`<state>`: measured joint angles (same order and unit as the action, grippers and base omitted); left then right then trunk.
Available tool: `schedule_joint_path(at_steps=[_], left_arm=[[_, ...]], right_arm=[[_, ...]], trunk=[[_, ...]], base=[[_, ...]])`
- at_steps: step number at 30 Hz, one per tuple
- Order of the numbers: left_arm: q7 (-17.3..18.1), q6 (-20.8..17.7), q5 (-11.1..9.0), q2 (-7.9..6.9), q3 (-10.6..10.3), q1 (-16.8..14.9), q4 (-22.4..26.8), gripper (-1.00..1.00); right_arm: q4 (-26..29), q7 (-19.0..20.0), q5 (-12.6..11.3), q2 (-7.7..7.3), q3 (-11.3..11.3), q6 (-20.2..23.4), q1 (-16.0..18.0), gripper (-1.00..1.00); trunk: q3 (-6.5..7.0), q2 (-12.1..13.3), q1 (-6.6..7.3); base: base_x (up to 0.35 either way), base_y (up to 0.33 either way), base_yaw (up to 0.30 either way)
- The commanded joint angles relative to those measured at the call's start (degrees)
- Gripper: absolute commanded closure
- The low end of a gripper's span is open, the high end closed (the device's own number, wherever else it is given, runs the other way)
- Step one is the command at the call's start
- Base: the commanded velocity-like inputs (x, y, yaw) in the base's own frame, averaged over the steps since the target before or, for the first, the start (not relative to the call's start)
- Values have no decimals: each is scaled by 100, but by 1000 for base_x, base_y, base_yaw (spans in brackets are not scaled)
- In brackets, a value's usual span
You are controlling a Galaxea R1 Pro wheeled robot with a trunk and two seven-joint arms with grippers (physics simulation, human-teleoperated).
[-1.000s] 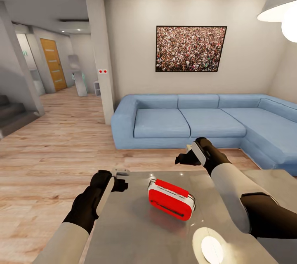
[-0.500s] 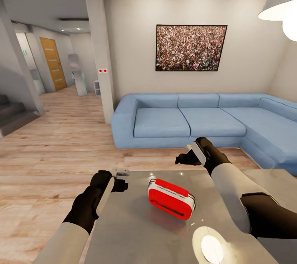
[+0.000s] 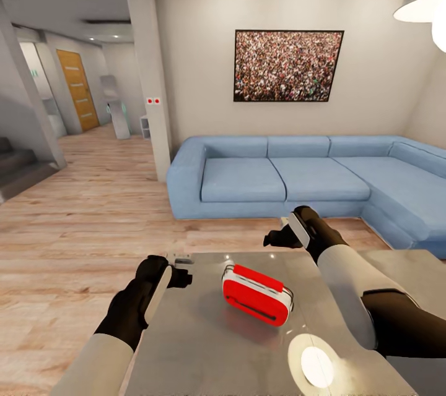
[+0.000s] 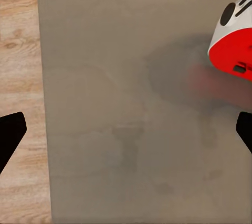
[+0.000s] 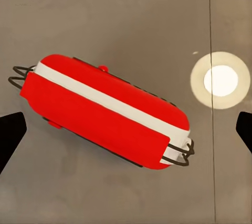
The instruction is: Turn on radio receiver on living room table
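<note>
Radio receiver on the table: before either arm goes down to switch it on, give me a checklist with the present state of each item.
1. Radio receiver on the table, within view of the head camera: ok.
2. Nothing between the right gripper and the receiver; the right wrist view looks straight down on it: ok.
3. Right gripper open, fingertips at both edges of its wrist view: ok.
4. Left gripper open, holding nothing, over the table's edge beside the receiver: ok.
5. Either gripper touching the receiver yet: not ok, both are apart from it.
6. Which control turns it on, and whether it is already on: cannot tell.
</note>
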<state>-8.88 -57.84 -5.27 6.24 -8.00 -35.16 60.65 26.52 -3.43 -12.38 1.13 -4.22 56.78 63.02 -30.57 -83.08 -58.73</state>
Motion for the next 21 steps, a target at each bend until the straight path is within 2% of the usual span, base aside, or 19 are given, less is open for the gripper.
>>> schedule_joint_path(at_steps=[1,21], left_arm=[[0,0,0,0,0,0,0,-100],[0,-3,0,0,-1,0,10,-100]], right_arm=[[1,0,-1,-3,0,0,0,-100],[2,0,-1,-3,0,0,0,-100]], trunk=[[-9,0,0],[-192,0,0]], base=[[0,0,0],[0,0,0]])
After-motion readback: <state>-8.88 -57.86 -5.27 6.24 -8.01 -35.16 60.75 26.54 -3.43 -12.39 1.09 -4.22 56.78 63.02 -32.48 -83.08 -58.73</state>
